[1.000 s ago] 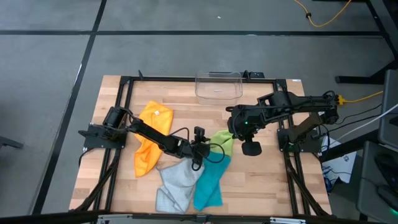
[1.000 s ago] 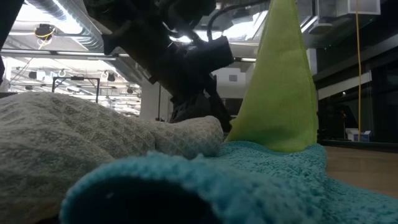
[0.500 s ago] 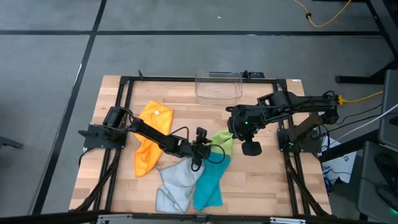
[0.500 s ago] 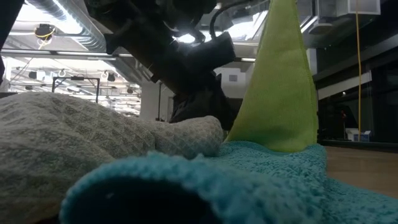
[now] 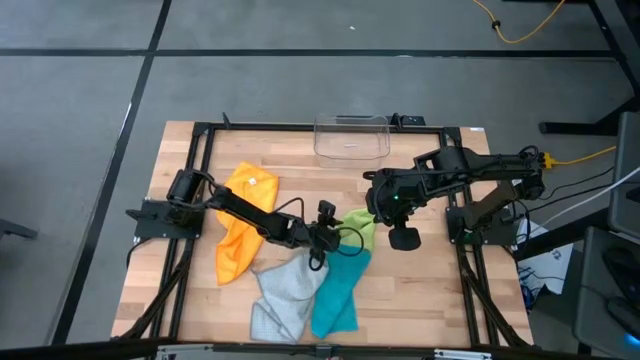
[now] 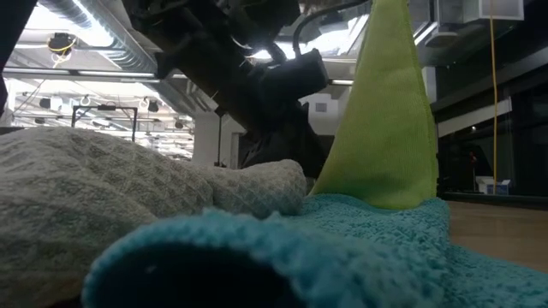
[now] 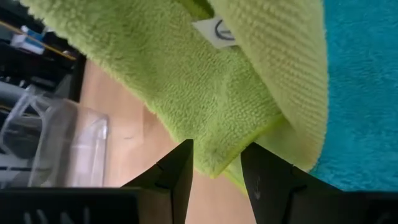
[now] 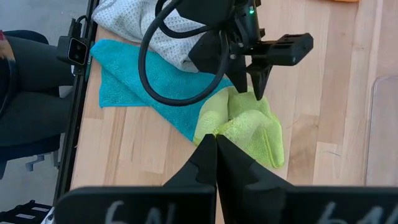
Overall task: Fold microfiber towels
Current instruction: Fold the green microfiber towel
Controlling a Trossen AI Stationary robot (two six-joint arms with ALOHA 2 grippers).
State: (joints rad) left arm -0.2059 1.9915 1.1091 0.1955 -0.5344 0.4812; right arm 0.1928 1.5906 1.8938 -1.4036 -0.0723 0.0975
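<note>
My right gripper (image 8: pixel 216 138) is pinched tight on a raised corner of the lime green towel (image 8: pixel 249 124), which lies against the teal blue towel (image 5: pixel 335 290). My left gripper (image 7: pixel 216 163), part-open, straddles that green towel's edge without clamping it.

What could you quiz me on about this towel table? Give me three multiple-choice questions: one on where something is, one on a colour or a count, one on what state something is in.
1. Where is the clear plastic bin?
A. At the table's far edge
B. On the teal towel
C. In the left gripper

2. How many towels are on the table?
A. Two
B. Four
C. Six

3. How is the right gripper?
A. Wide open
B. Shut on the lime green towel
C. Shut on the bin

Answers: 1 A, it stands apart from the cloths; 2 B, orange towel, lime green, teal towel and grey towel; 3 B, its fingers pinch a raised corner.
</note>
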